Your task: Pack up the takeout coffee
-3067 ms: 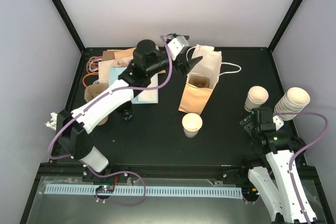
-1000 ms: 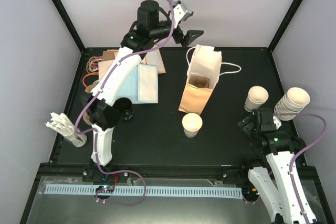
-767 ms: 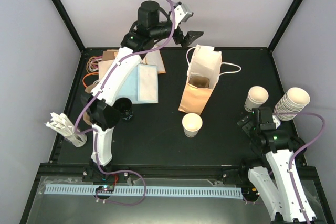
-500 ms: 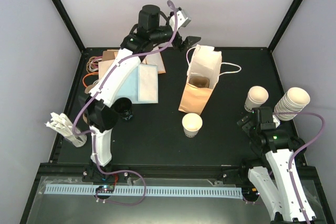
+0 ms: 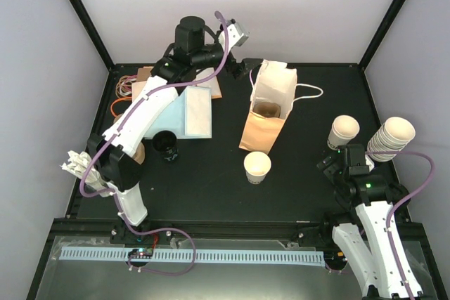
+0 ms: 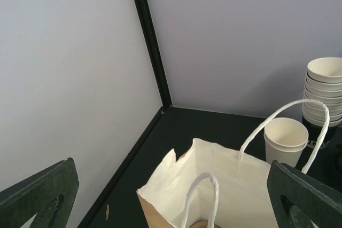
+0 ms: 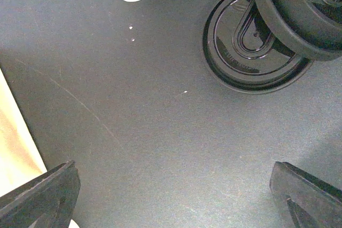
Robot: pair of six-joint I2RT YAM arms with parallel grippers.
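A black table (image 5: 211,187) inside a pale-walled enclosure is seen from above, with two white robot arms mounted at its near edge.

The left arm is stretched to the far side. Its left gripper (image 5: 239,69) hangs just beside the far-left rim of an open paper bag (image 5: 261,131). In its wrist view the jaws are spread wide with nothing between them, and the bag's white lining and handles are seen below.

The right gripper (image 5: 336,161) hangs low at the near right, also spread wide and empty. A loose black lid (image 7: 251,52) is seen on the table beneath it.

A stack of lidless cream cups (image 5: 392,137) stands at the right edge, with a short stack of lidless cups (image 5: 344,130) beside it. Another lidless cup (image 5: 257,166) stands near the bag's closed end.

The takeout coffee (image 5: 166,144) is seen from above as a round black lid. It stands on the table left of centre, well apart from the bag and untouched by either gripper.

Packing is judged not yet begun: the bag stands open, but the coffee is outside it. The next move is judged to call for a gripper to be lowered around the lidded cup, closed gently on its wall, then carried upright to the bag mouth. The other gripper may be needed to steady the bag.
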